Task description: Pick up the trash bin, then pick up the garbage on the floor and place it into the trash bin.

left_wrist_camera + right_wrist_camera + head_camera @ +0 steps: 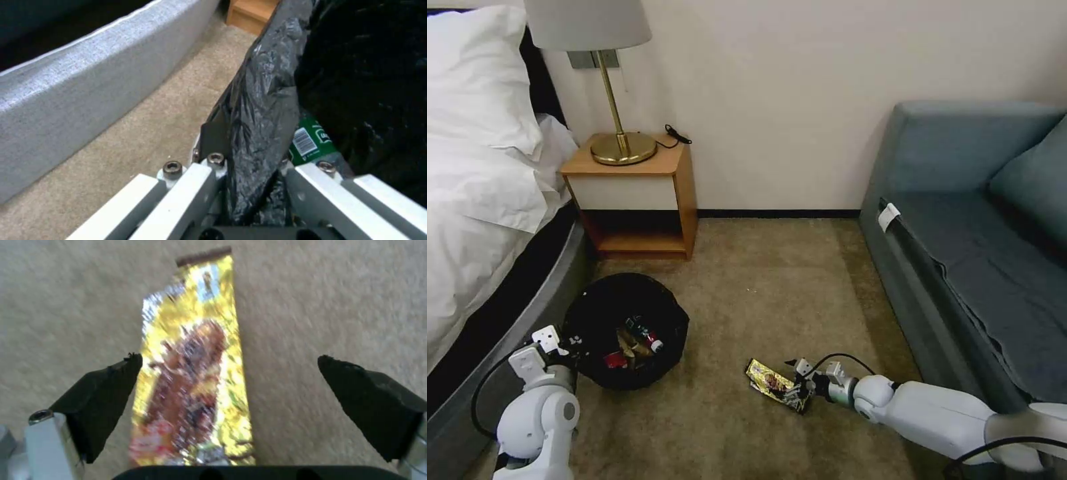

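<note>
My left gripper is clenched on the trash bin rim, steadying it at my ten o'clock; my right gripper stands wide, straddling the snack wrapper on the floor at one o'clock, ready to pinch.

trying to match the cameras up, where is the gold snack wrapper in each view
Head view: the gold snack wrapper lies on the carpet, low centre, at the right claw.
Left wrist view: no wrapper here; the left claw clamps the trash bin rim.
Right wrist view: centre, between the open fingers.
Shared landmark: the carpet.
</note>
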